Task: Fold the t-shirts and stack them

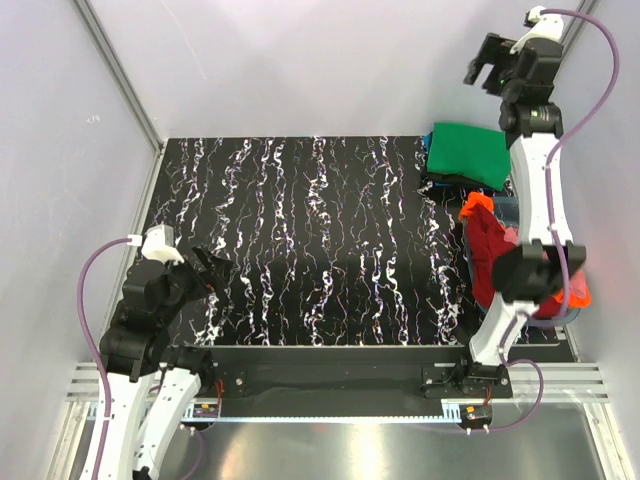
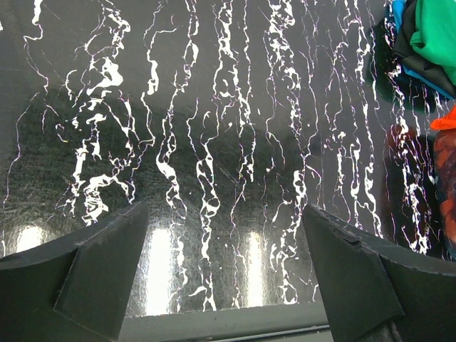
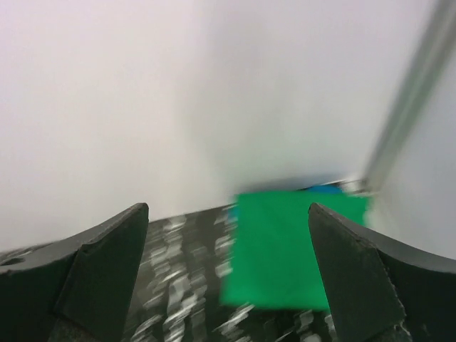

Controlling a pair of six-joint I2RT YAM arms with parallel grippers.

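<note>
Two grippers stand open and empty: the left gripper (image 1: 213, 272) low over the near left of the table (image 1: 300, 230), the right gripper (image 1: 488, 62) raised above the far right corner. A folded green shirt (image 1: 468, 152) tops the pile there, with a red shirt (image 1: 490, 250) and an orange shirt (image 1: 478, 205) crumpled just nearer

blurry green t-shirt (image 3: 292, 249), right wrist view
</note>
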